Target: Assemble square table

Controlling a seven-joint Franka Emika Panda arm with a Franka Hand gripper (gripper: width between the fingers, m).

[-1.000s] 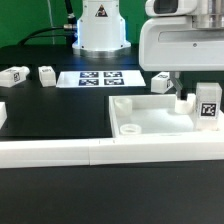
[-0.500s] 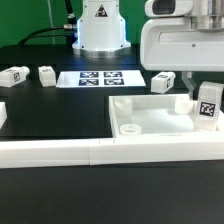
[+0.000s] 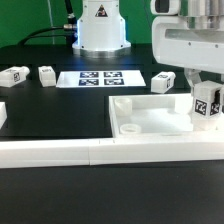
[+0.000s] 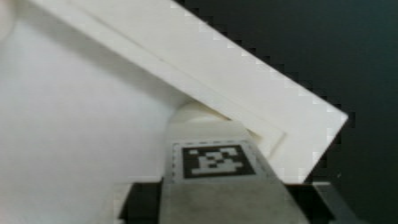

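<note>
The square table slab lies flat behind the white border bar, with corner sockets showing; in the wrist view its white surface and edge fill the frame. My gripper is shut on a short white tagged leg, holding it upright over the slab's corner at the exterior view's right. In the wrist view the leg sits between my dark fingers, tag facing the camera. Three more tagged legs lie on the black table: two at the left and one behind the slab.
A long white border bar runs across the front, with a short bar end at the left. The marker board lies in front of the robot base.
My gripper has turned on the spot with the leg, which still stands near the slab's right edge. Nothing else has moved.
</note>
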